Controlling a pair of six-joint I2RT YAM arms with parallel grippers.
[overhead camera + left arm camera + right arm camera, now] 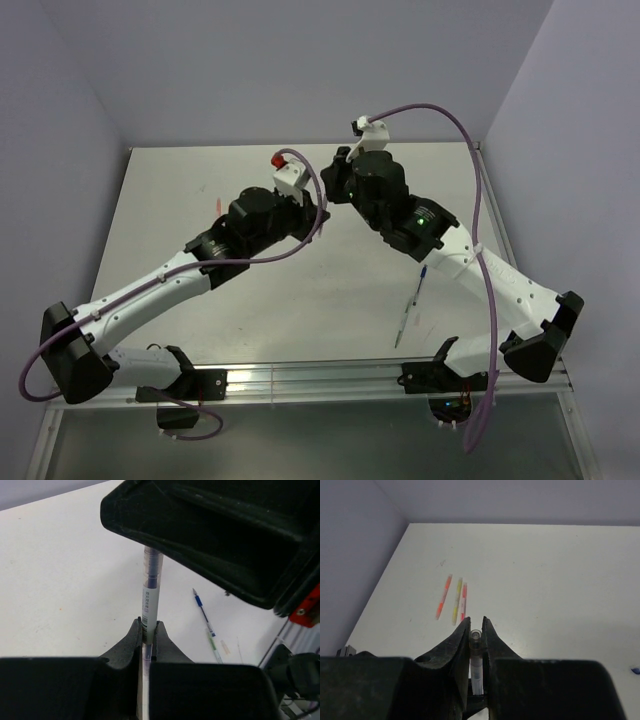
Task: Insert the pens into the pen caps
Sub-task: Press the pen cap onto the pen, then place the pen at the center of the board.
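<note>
A slim pen point(149, 597), its label print unreadably small, is clamped in the tightly closed left gripper point(149, 624); a clear open-ended tube point(475, 639) is pinched by the nearly closed right gripper point(476, 621); beyond, an orange pen point(443, 596), a yellow pen point(456, 601) and a red-pink pen point(464, 601) are laid side by side on the white table point(555, 580).

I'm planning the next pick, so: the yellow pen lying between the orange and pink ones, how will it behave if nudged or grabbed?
Likely light and stiff: the yellow pen is a thin straight stick. It seems tubular, so a sideways push would probably roll it on the smooth table, perhaps into the orange pen or pink pen close beside it.
</note>
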